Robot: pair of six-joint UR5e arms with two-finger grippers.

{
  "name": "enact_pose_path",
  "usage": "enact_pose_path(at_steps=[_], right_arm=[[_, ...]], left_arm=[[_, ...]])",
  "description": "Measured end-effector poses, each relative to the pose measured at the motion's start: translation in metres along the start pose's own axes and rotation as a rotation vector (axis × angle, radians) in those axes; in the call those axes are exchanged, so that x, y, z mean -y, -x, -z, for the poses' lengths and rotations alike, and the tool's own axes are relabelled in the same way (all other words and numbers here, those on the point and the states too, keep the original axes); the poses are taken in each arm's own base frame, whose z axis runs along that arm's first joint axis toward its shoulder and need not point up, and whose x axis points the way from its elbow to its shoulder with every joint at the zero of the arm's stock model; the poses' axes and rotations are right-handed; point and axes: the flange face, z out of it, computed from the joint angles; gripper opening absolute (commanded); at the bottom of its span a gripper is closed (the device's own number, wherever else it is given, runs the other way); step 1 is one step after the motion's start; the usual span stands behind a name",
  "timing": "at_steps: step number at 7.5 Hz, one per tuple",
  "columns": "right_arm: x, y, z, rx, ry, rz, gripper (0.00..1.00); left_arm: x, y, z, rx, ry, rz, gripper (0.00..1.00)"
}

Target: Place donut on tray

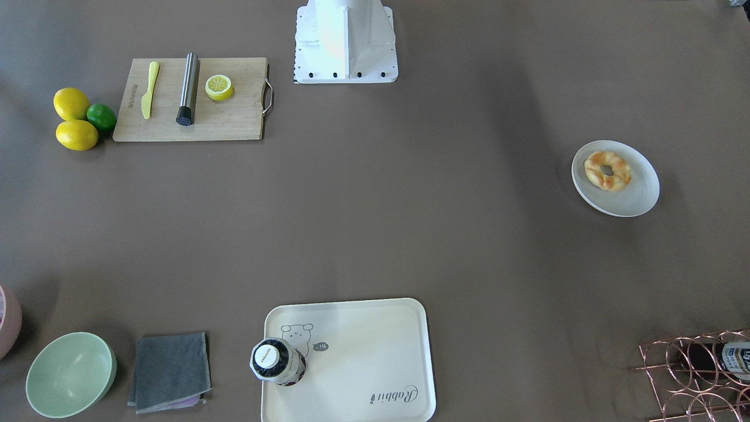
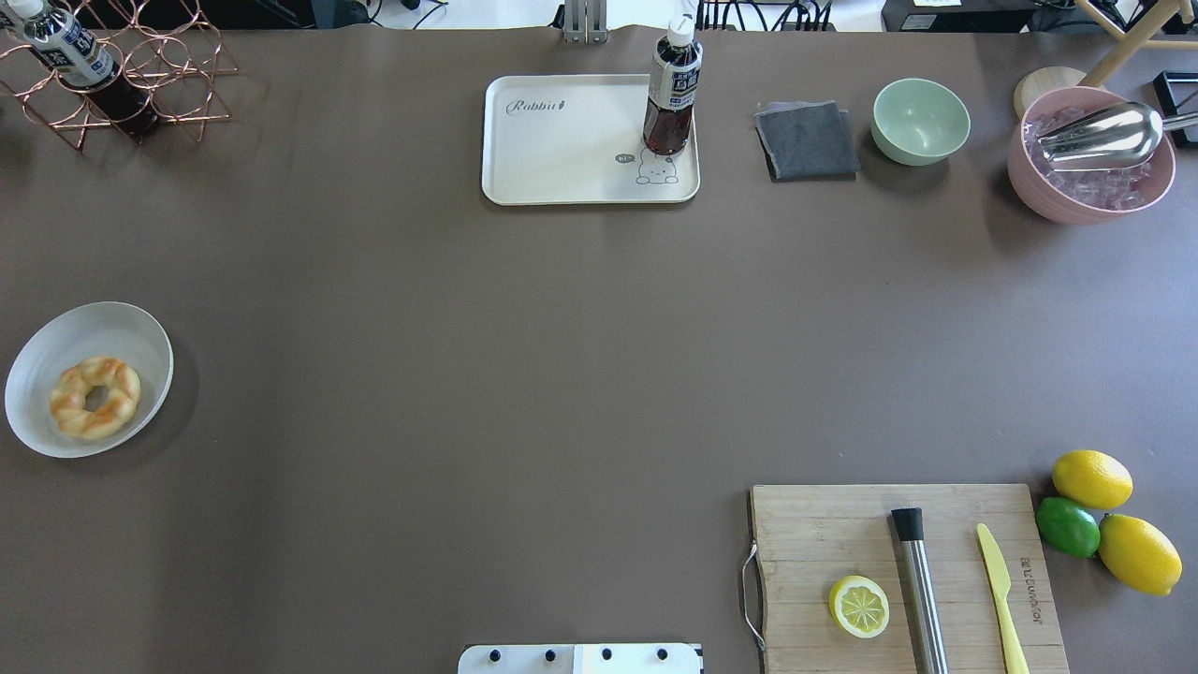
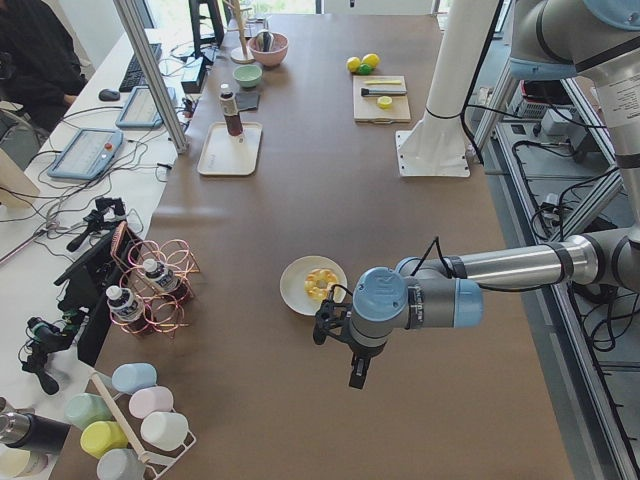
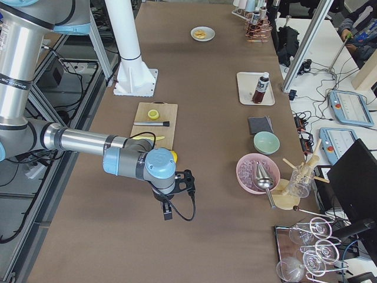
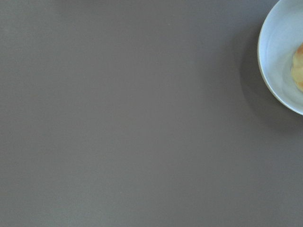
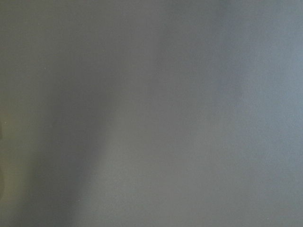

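The donut [image 1: 607, 170] is a golden twisted ring lying on a round white plate [image 1: 636, 202] on the robot's left side of the table; it also shows in the overhead view [image 2: 94, 397]. The cream tray [image 1: 363, 351] with the bear drawing and "Rabbit" lettering lies at the far edge [image 2: 562, 150], with a dark drink bottle [image 2: 671, 89] standing on one corner. My left gripper [image 3: 325, 328] hangs beside the plate in the exterior left view only; I cannot tell whether it is open. My right gripper [image 4: 187, 181] shows in the exterior right view only; I cannot tell whether it is open.
A wooden cutting board [image 2: 842, 534] holds a lemon half [image 2: 858, 606], a steel muddler and a yellow knife. Lemons and a lime [image 2: 1067, 526] lie beside it. A grey cloth [image 2: 807, 140], green bowl [image 2: 920, 120], pink ice bowl [image 2: 1090, 154] and copper bottle rack [image 2: 112, 75] line the far edge.
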Motion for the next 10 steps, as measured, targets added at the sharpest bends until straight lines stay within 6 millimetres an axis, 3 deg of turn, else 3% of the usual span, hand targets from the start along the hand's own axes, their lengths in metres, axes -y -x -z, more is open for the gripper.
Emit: enact_pose_path(at_steps=[3, 10], right_arm=[[0.001, 0.001, 0.0, 0.0, -0.002, 0.003, 0.99], [0.003, 0.003, -0.001, 0.005, 0.0, 0.008, 0.99]], left_arm=[[-0.008, -0.011, 0.016, -0.006, -0.036, 0.024, 0.98], [-0.011, -0.018, 0.016, -0.051, -0.043, 0.04, 0.97]])
